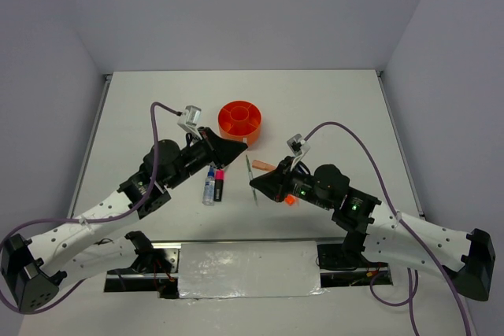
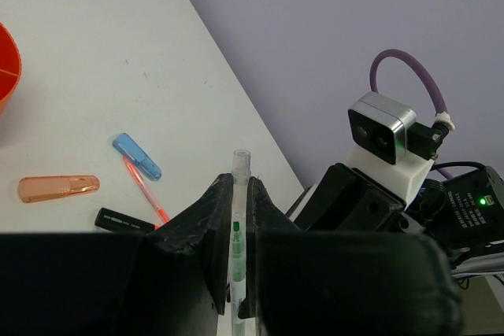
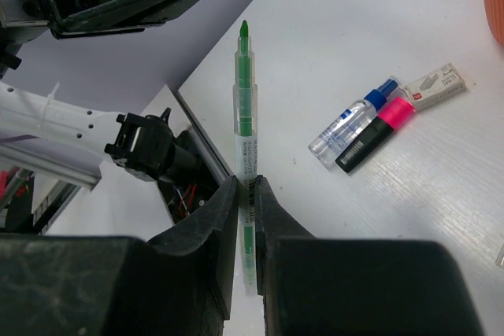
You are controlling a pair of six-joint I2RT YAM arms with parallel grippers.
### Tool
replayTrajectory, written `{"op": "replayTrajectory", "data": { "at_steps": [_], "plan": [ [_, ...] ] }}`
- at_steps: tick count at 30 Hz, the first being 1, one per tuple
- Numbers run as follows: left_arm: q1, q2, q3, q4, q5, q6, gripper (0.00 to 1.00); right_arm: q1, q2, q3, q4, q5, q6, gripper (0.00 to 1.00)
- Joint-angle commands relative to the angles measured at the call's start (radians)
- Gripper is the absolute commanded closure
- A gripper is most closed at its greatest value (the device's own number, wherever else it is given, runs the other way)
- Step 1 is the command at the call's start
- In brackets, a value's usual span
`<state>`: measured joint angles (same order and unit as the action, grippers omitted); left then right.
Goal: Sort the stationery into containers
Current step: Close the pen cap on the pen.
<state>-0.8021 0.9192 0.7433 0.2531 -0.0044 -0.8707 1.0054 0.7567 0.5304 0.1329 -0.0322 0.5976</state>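
Note:
My right gripper point(image 3: 245, 182) point(image 1: 254, 184) is shut on a thin clear highlighter pen point(image 3: 244, 116) with green ink, its bare green tip pointing at the left gripper. My left gripper point(image 2: 241, 182) point(image 1: 240, 145) is shut on a clear cap-like tube point(image 2: 240, 164), and green shows through it. The pen's tip stands just short of that tube. The round orange organiser point(image 1: 240, 120) sits behind both grippers. A blue-capped clear bottle and a pink-black highlighter point(image 3: 376, 133) lie side by side on the table.
A small white box point(image 3: 435, 86) lies by the pink highlighter. A peach piece point(image 2: 59, 187), a light-blue piece point(image 2: 136, 155), an orange pen point(image 2: 144, 189) and a black item point(image 2: 124, 220) lie right of the organiser. The table's near edge has a metal rail.

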Motion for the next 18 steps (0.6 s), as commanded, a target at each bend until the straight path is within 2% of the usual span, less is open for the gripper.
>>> {"op": "replayTrajectory", "data": {
  "at_steps": [1, 18],
  "plan": [
    [-0.005, -0.011, -0.004, 0.058, 0.009, -0.007, 0.87, 0.007, 0.003, 0.023, 0.031, 0.025, 0.001, 1.00],
    [-0.005, 0.010, -0.012, 0.077, 0.009, -0.004, 0.87, 0.007, 0.023, 0.037, 0.031, 0.014, 0.002, 1.00]
  ]
}}
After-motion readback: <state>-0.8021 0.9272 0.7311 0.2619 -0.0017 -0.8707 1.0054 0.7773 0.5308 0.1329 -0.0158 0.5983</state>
